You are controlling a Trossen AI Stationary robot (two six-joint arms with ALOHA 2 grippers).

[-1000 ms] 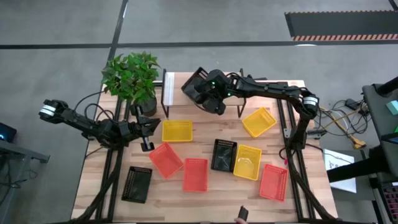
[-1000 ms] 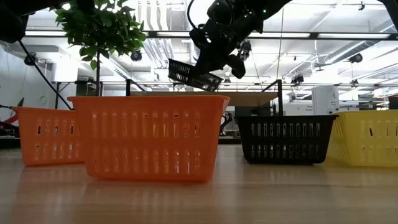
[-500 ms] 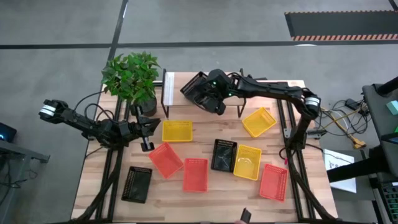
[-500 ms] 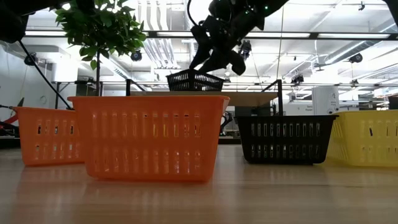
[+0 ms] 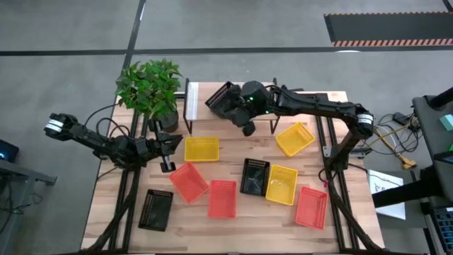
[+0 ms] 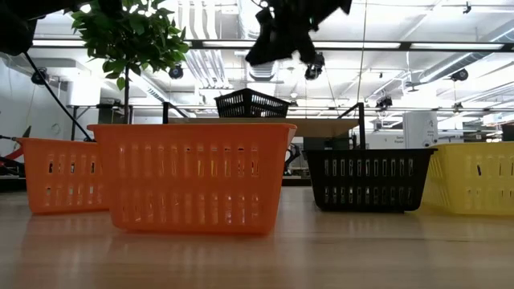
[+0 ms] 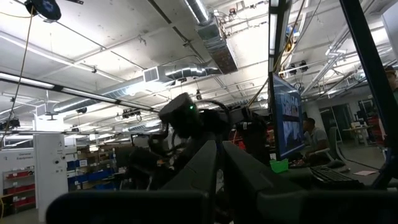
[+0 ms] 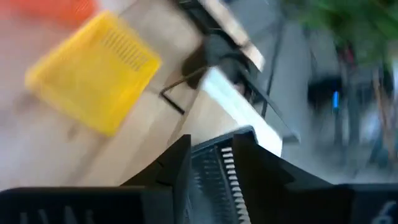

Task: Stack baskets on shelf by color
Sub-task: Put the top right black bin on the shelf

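Note:
A black basket (image 5: 223, 99) (image 6: 251, 104) stands level with its bottom on the shelf's wooden top (image 5: 202, 99) (image 6: 321, 127), at the far middle of the table. My right gripper (image 5: 246, 126) (image 6: 281, 52) hangs open above it and clear of it. Its wrist view looks down past the fingers (image 8: 171, 165) onto the basket's ribbed wall (image 8: 217, 177). On the table lie three yellow baskets (image 5: 202, 149) (image 5: 294, 139) (image 5: 282, 184), three orange ones (image 5: 188, 181) (image 5: 222, 198) (image 5: 311, 207) and two black ones (image 5: 255, 176) (image 5: 156, 210). My left gripper (image 5: 168, 147) waits shut at the left.
A potted plant (image 5: 150, 86) stands at the far left corner beside the shelf. In the low view an orange basket (image 6: 193, 177) fills the foreground and hides the shelf's left legs.
My right gripper held the black basket tilted just above the shelf. It set the basket down level on the shelf top, let go and rose clear of it while rolling its wrist. The basket now stands alone on the shelf.

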